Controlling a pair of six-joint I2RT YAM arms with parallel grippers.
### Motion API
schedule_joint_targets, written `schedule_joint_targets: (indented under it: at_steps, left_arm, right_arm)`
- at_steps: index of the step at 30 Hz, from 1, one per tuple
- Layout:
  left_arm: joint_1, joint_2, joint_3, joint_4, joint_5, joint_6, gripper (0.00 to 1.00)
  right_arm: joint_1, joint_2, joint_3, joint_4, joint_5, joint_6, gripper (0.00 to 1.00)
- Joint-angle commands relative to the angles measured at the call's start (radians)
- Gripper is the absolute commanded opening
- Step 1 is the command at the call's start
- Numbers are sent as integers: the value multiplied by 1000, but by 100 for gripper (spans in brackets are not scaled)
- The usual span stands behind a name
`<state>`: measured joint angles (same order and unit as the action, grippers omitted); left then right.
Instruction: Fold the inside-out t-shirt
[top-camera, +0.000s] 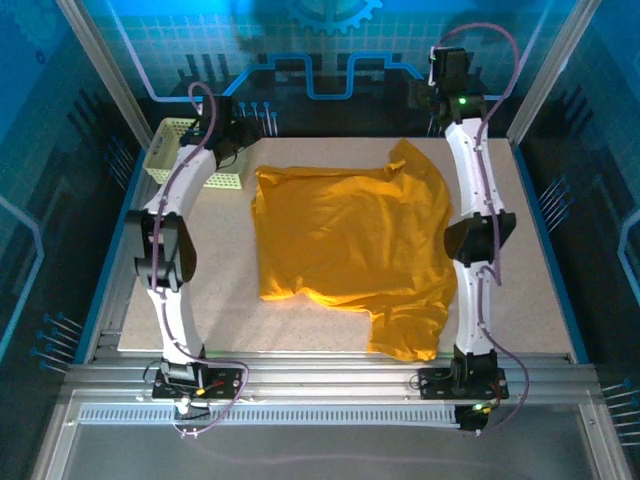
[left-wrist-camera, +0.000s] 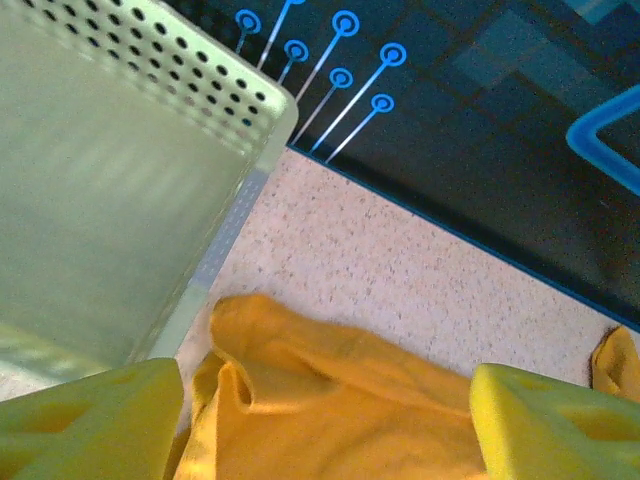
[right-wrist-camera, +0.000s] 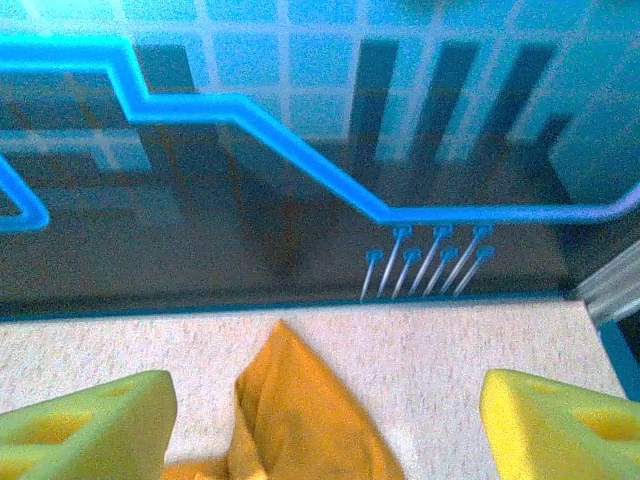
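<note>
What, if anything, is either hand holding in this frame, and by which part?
Nothing is held. The left hand and right hand both stand open over the far edge of the t-shirt, the cloth lying loose below them.

The t-shirt (top-camera: 350, 250) is lying spread across the middle of the surface (top-camera: 540, 300), with the basket (top-camera: 175, 150) sitting at the upper left just beside its far left corner, the left claw (left-wrist-camera: 325, 420) hovering above that corner and the right claw (right-wrist-camera: 325, 420) hovering above its upper right tip.
</note>
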<state>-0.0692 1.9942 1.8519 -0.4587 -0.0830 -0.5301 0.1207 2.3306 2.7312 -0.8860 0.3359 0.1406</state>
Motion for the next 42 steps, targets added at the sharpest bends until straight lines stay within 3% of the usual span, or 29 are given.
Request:
schedule_joint_targets:
  at_steps: [1, 3, 6, 11, 14, 19, 25, 33, 37, 42]
  left_arm:
    - [-48, -163, -176, -59, -14, -50, 79]
    - [-82, -231, -317, -9, 22, -77, 79]
    - [-142, -264, -454, 33, 90, -88, 77]
    - [-221, -234, -564, 40, 159, -82, 75]
    - [-231, -187, -623, 67, 195, -103, 74]
    - [-231, -131, -686, 145, 219, -148, 71]
    - [-239, -44, -662, 176, 236, -177, 69]
    - [-277, 122, -394, 109, 277, -171, 69]
    - [-296, 87, -285, -6, 184, -122, 73]
    - [-402, -174, -404, -186, -145, -69, 79]
  right_arm:
    - [4, -307, -383, -9, -65, 112, 81]
    - [23, -504, -746, 132, -169, 185, 81]
    - [58, -652, -1122, 214, -258, 298, 81]
    - [103, -683, -1489, 325, -359, 419, 79]
    - [110, -630, -1597, 391, -404, 457, 77]
    - [82, -555, -1611, 396, -330, 491, 77]
    - [-19, -419, -1487, 344, -229, 508, 77]
    - [-173, -196, -1147, 290, -240, 466, 76]
    - [-216, -185, -986, 212, -251, 412, 76]
    - [-113, -440, -1128, 197, -224, 312, 77]
